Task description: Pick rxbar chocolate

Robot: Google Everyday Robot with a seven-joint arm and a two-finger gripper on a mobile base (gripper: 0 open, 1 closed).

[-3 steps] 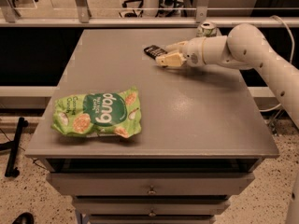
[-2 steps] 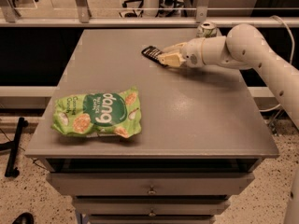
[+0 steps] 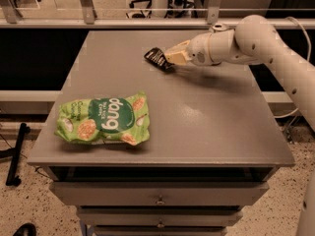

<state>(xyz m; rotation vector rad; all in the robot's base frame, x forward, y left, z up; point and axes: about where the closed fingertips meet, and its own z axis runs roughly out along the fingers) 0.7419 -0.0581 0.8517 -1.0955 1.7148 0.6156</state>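
Observation:
The rxbar chocolate (image 3: 156, 58) is a small black bar with pale lettering at the far middle of the grey table (image 3: 197, 117). My gripper (image 3: 170, 59) reaches in from the right on the white arm (image 3: 256, 38). Its yellowish fingers (image 3: 178, 52) are closed on the bar's right end. The bar sticks out to the left of the fingertips, tilted, and casts a small shadow on the table just below it.
A large green snack bag (image 3: 103, 119) lies flat near the front left of the table. Drawers (image 3: 160, 195) sit under the tabletop. A metal rail (image 3: 147, 21) runs behind the far edge. A black stand foot (image 3: 15, 154) is on the floor at left.
The gripper has shifted slightly left and away from the camera, staying at the bar's right end. The bar now looks tilted in the fingers. The green bag has not moved.

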